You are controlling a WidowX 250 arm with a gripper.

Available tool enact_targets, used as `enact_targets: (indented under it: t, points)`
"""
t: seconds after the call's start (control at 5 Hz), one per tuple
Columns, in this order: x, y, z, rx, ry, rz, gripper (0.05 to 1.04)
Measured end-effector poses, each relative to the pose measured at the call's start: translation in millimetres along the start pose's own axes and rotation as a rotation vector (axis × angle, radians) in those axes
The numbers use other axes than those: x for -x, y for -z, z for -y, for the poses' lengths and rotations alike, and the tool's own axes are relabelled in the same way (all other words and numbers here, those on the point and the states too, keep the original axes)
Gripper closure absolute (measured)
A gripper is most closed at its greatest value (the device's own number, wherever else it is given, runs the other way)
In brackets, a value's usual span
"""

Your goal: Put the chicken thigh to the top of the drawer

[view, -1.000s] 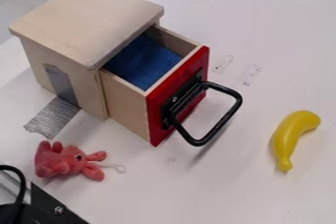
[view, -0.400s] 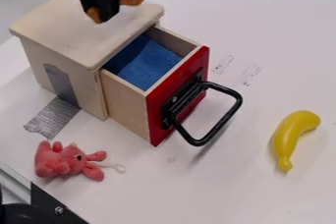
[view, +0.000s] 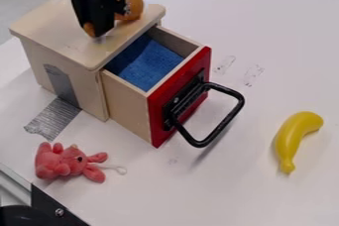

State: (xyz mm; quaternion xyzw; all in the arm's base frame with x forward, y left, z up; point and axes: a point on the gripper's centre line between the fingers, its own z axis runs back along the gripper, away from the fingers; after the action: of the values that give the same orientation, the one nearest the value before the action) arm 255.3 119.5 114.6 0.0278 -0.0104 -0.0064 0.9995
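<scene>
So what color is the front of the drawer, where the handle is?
The drawer front is red, clearest in the camera view.

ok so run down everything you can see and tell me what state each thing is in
Gripper: closed on the thigh, over the box top
Thigh: held; can't tell if it touches the box
Box: upright
Drawer: pulled open
Pink toy: lying down
Banana: lying on the table
Tape: stuck to box and table

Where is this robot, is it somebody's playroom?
Probably a robot lab or workshop: a black robot gripper hangs over a wooden drawer box, and silver tape runs from the box onto the table.
</scene>
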Motion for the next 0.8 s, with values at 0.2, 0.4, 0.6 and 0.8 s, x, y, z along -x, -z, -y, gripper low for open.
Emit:
enact_targets:
  t: [0.2,0.4,0.6,0.8]
  points:
    - [2,0,0,-0.008,0.003,-0.017,0.484]
    - [7,-2,3,-0.015,0.016,-0.058,0.207]
    - [11,-25,8,-0.043,-0.002,-0.021,0.083]
    - [18,-47,15,-0.059,-0.012,0.016,0.083]
